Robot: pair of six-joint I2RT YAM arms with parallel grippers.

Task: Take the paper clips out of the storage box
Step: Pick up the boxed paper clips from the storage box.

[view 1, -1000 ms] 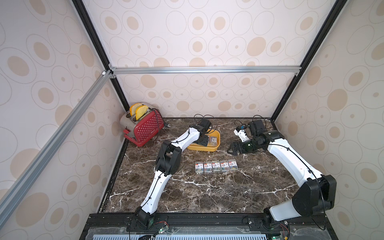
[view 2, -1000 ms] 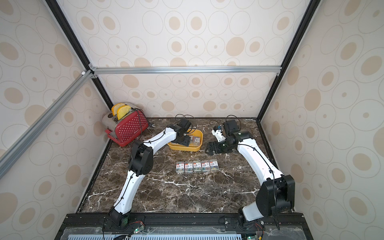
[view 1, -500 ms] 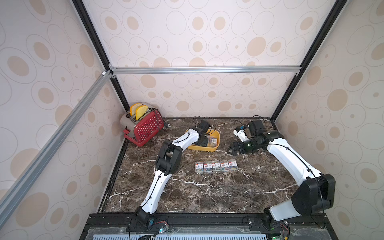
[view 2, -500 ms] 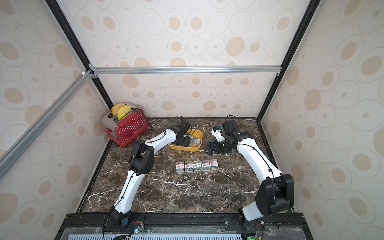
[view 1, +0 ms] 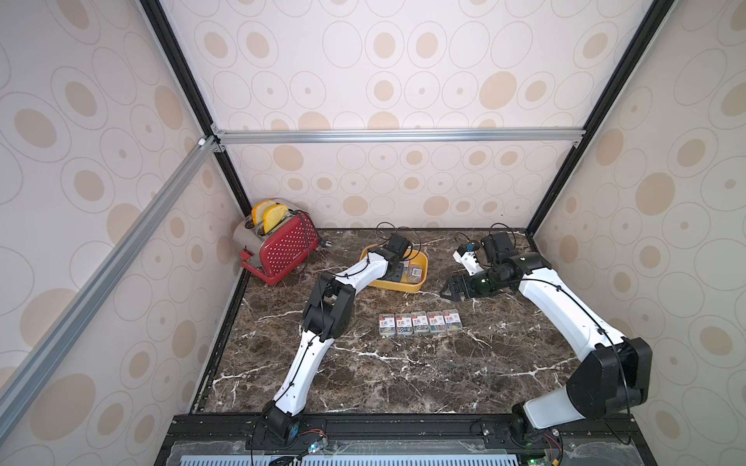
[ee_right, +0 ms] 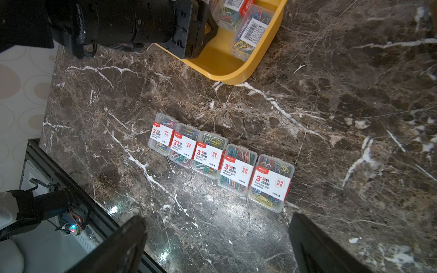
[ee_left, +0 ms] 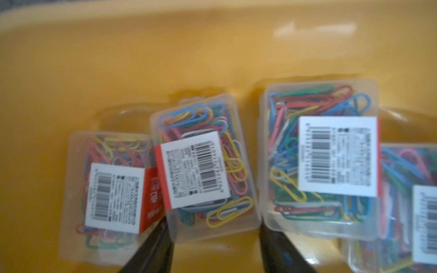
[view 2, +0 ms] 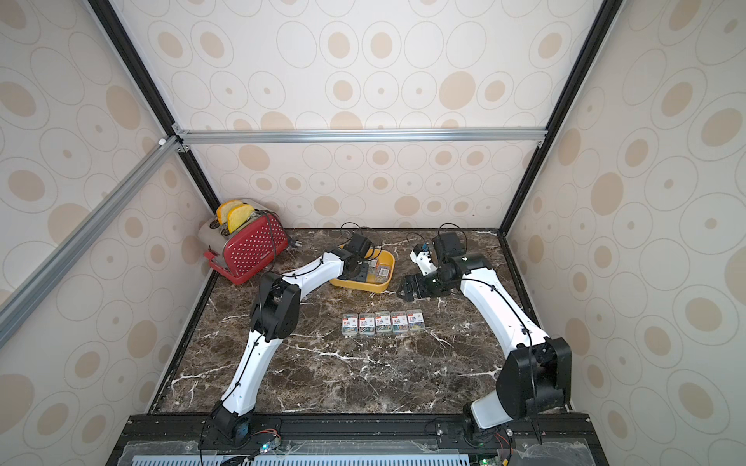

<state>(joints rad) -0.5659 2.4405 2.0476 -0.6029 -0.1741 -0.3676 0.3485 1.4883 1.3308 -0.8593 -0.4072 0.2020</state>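
The yellow storage box (view 1: 403, 287) (view 2: 363, 287) stands at the back of the marble table. My left gripper (view 1: 397, 270) (view 2: 361, 271) reaches down into it. In the left wrist view the gripper (ee_left: 214, 227) has both fingers at the sides of one clear box of paper clips (ee_left: 203, 170), still closing on it. Other clip boxes (ee_left: 319, 156) lie beside it on the tub floor (ee_left: 118, 59). Several paper clip boxes (view 1: 420, 322) (ee_right: 222, 160) lie in a row on the table. My right gripper (view 1: 450, 290) (ee_right: 217, 227) hovers open and empty to the right of the tub (ee_right: 236, 75).
A red toaster (view 1: 282, 250) with bread slices in it stands in the back left corner. Walls close in the table on three sides. The black front rail (ee_right: 71, 189) runs along the near edge.
The left gripper's jaws have drawn in around a clip box inside the tub. The right arm has stayed where it was, still open.
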